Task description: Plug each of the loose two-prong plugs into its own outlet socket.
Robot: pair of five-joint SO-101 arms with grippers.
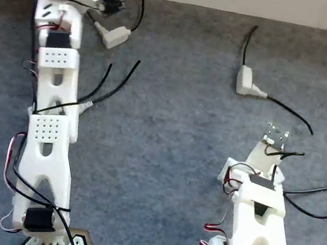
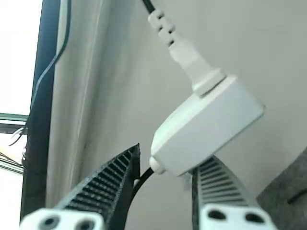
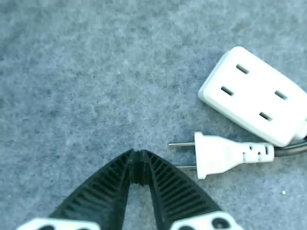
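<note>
Plug (image 2: 192, 67) sits in one outlet (image 2: 206, 129); loose plug (image 3: 220, 154) lies beside empty outlet (image 3: 254, 96).

we read no lettering, number, label or sign on anything here. the outlet block (image 3: 254, 96) shows us plain slots on a bare face, and the plug (image 3: 218, 154) just beside the outlet block has a body with nothing printed that we can make out.

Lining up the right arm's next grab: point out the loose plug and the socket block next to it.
two-prong plug (image 3: 218, 154), right wrist view, on its white body.
socket block (image 3: 254, 96), right wrist view, on its slotted face.
</note>
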